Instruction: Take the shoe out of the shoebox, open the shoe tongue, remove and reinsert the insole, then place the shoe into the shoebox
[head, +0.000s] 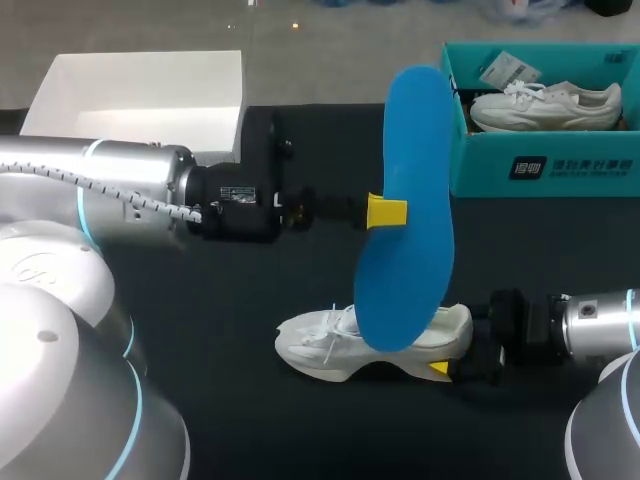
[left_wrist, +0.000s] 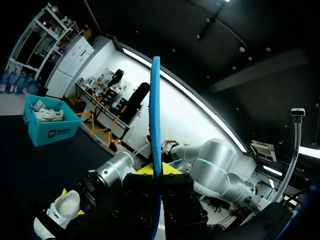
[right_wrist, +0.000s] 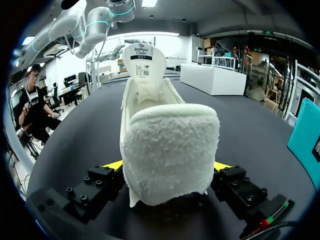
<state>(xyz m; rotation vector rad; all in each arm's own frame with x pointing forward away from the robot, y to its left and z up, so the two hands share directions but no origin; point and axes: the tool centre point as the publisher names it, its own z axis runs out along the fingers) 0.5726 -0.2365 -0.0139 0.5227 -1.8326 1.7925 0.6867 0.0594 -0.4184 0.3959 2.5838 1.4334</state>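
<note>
My left gripper (head: 388, 212) is shut on the edge of a blue insole (head: 415, 200), holding it upright above the table; in the left wrist view the insole (left_wrist: 155, 125) rises edge-on from between the yellow tips of the left gripper (left_wrist: 157, 172). Below it a white shoe (head: 330, 345) stands on the black table, toe to the left. My right gripper (head: 440, 368) is at its heel. In the right wrist view the padded heel of the shoe (right_wrist: 167, 145) sits between the wide-spread fingers of the right gripper (right_wrist: 167, 166), and the tongue is raised.
A teal shoebox (head: 545, 165) at the back right holds another white shoe (head: 545, 105). An open white box (head: 140, 95) stands at the back left. My left arm stretches across the middle of the table.
</note>
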